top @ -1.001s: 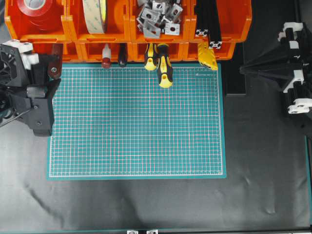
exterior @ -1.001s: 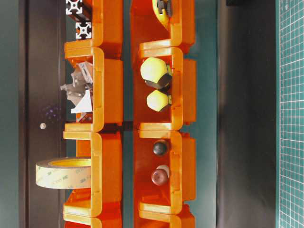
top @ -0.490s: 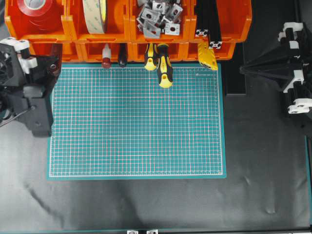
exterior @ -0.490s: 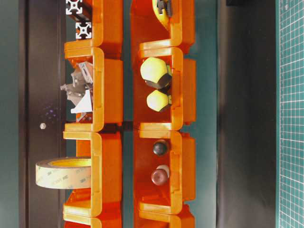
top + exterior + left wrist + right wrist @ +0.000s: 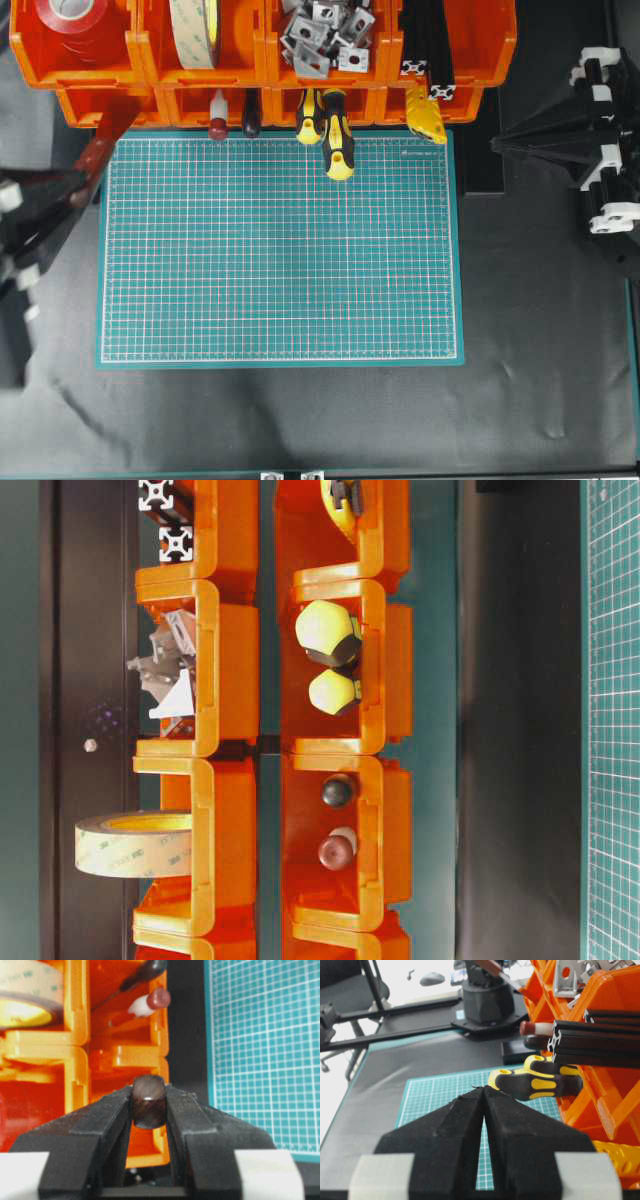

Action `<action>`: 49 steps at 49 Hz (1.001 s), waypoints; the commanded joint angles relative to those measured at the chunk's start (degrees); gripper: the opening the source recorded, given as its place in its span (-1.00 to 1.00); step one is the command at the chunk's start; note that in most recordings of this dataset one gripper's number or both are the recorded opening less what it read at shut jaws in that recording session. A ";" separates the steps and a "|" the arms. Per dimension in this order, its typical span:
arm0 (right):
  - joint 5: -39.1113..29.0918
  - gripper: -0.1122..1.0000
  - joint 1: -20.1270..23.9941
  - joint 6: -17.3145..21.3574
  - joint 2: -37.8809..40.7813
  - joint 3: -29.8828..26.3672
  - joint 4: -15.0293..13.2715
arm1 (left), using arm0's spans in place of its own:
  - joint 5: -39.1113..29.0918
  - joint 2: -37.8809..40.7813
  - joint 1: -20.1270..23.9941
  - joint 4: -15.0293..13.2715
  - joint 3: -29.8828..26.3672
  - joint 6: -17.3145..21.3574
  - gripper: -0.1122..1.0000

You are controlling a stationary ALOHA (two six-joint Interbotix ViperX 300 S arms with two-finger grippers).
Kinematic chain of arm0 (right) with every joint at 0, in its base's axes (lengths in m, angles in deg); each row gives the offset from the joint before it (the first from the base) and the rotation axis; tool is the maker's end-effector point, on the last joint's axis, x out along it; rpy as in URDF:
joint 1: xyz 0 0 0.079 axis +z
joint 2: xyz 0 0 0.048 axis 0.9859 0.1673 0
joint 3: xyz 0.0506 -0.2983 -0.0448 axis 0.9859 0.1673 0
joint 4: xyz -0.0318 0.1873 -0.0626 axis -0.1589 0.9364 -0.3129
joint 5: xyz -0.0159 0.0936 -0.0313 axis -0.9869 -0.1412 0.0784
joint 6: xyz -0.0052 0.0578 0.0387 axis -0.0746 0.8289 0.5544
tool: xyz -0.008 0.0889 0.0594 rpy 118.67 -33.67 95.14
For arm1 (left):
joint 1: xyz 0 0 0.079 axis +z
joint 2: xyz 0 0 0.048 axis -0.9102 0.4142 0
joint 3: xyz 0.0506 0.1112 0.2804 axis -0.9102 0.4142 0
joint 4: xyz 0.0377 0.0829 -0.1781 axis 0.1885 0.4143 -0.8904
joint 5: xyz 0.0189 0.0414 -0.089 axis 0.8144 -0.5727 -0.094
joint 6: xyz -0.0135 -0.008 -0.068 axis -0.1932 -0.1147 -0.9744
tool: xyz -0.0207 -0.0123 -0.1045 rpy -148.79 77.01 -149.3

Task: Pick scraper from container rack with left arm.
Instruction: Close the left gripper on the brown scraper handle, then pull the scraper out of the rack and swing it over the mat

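Note:
The scraper [image 5: 100, 150] slants from the lower-left bin of the orange container rack [image 5: 260, 75] down to my left gripper [image 5: 68, 188], which looks blurred at the mat's left edge. In the left wrist view the scraper's dark reddish-brown handle end [image 5: 148, 1101] sits squeezed between both black fingers, so the left gripper [image 5: 148, 1110] is shut on it, with the rack's bins [image 5: 75, 1060] just behind. At the right my right gripper [image 5: 500, 145] hangs shut with nothing in it, its tips [image 5: 483, 1089] meeting near the rack [image 5: 600, 1100].
Yellow-and-black screwdrivers [image 5: 337, 140] stick out of the rack over the green mat [image 5: 280, 260]. A red-knobbed tool [image 5: 217, 127] and a black-handled tool [image 5: 250, 118] poke out beside them. Upper bins hold tape rolls [image 5: 195, 30], metal brackets [image 5: 325, 35] and black extrusions [image 5: 430, 45].
The left gripper closed on the scraper's handle and swung up and left, away from the rack, drawing the scraper partly out of its bin. The right arm has not moved.

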 commanded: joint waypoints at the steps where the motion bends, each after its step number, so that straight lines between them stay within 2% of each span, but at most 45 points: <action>1: 0.18 -0.80 0.00 -0.09 0.26 -0.70 0.18 | -1.41 -0.44 -3.60 0.35 -5.10 2.99 -0.44; 9: 0.26 -0.80 0.00 0.00 0.18 -0.70 0.18 | -1.32 2.37 -7.12 0.35 -11.78 12.22 -0.44; 17: 0.09 -0.80 0.00 0.00 0.09 -0.70 1.41 | 1.23 8.70 -6.15 0.35 -15.47 21.36 -0.44; 20: 0.09 -0.80 0.00 0.00 0.00 -0.70 2.20 | 4.83 11.78 -4.57 0.35 -15.47 24.17 -0.44; 26: 0.09 -0.80 0.00 0.00 0.00 -0.70 3.25 | 12.83 14.59 -1.05 0.35 -13.18 24.17 -0.44; 37: 0.09 -0.80 0.00 0.00 0.00 -0.70 5.45 | 36.04 16.35 8.88 0.35 -7.91 21.97 -0.44; 49: 0.26 -0.80 0.00 0.00 -0.18 -0.88 6.15 | 50.36 20.65 18.81 0.35 -3.16 21.53 -0.44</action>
